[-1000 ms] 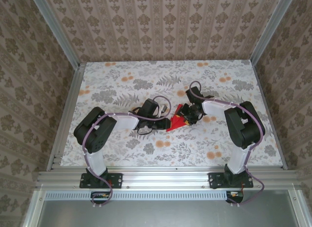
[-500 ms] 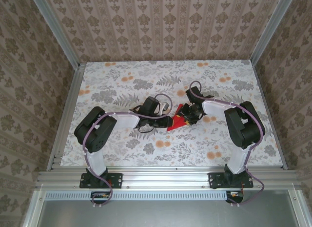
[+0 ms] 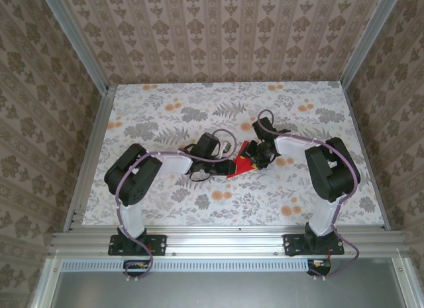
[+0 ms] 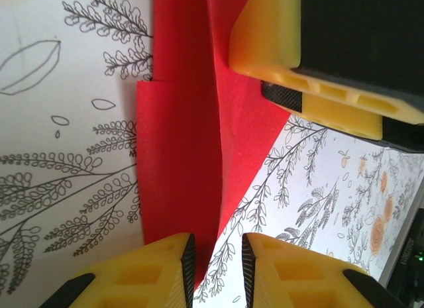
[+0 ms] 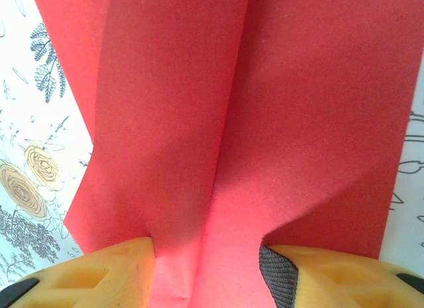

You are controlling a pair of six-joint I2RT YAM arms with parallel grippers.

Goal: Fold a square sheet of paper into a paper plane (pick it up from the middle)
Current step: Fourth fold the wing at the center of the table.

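The square sheet of paper (image 3: 242, 164) is a folded, creased red shape lying mid-table between my two grippers. In the left wrist view the paper (image 4: 182, 155) lies flat with a long centre crease, and its lower point reaches between my left gripper (image 4: 218, 248), whose jaws stand slightly apart with bare table showing between them. My left gripper (image 3: 225, 160) is at the paper's left edge. My right gripper (image 5: 207, 255) is part open over the paper (image 5: 232, 122), which bunches up into a ridge between its fingers. The right gripper (image 3: 258, 155) sits at the paper's right side, and its fingers (image 4: 271, 43) rest on the red sheet.
The floral-patterned table (image 3: 199, 109) is walled by patterned panels with aluminium posts (image 3: 74, 50) at the back corners. A metal rail (image 3: 225, 240) runs along the near edge, where both arm bases are bolted.
My left arm has edged to the right, bringing its gripper closer to the paper's left edge. The right arm and the paper have stayed where they were.
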